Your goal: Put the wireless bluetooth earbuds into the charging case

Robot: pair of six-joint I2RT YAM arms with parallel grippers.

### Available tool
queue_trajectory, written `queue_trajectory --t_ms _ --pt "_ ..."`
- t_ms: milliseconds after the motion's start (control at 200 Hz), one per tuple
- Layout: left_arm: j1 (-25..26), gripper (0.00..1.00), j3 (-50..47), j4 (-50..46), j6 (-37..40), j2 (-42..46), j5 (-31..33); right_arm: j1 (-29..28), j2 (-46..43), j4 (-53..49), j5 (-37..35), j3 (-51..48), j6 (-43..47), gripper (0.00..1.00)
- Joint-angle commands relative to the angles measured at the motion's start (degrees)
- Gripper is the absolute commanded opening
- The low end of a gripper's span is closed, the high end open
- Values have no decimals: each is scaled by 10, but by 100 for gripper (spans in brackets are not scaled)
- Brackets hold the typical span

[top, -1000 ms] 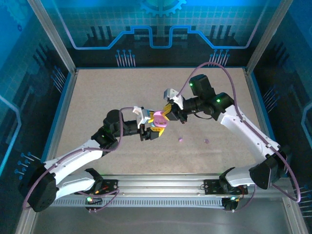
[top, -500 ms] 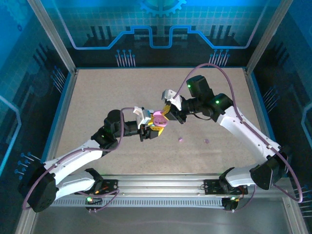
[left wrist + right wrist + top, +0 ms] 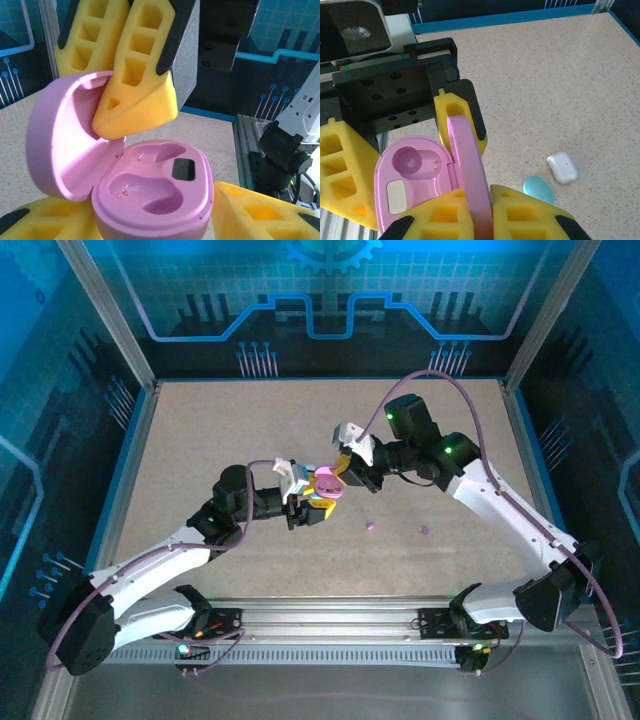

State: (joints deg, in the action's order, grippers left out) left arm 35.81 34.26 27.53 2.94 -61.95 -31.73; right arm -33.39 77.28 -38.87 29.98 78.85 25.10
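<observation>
Purple case (image 3: 155, 195) sits clenched in the left gripper (image 3: 150, 222), its lid (image 3: 467, 165) pinched open by the right gripper (image 3: 482, 222). Next, probably: let go and fetch an earbud (image 3: 370, 526).

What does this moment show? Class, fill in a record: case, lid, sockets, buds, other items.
case: purple, base gripped by the left jaws
lid: open, pinched by the right jaws
sockets: both empty
buds: two purple, loose on the table, the second apart
other items: white case and teal case, shut, close together on the table
</observation>
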Motion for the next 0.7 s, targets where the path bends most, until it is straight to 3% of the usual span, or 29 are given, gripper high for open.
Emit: queue_trajectory --t_ms 0,205,580,695 --pt "3 53 12 25 -10 -1 -4 -5 -17 15 -4 -1 -3 13" --pt "3 56 11 48 -24 -9 -5 -6 -20 19 -2 -6 -2 13" --pt "3 51 15 48 -26 -13 2 -6 -20 21 4 -7 -1 13" --pt "3 53 15 51 -28 -14 3 -6 -20 22 1 -8 2 13"
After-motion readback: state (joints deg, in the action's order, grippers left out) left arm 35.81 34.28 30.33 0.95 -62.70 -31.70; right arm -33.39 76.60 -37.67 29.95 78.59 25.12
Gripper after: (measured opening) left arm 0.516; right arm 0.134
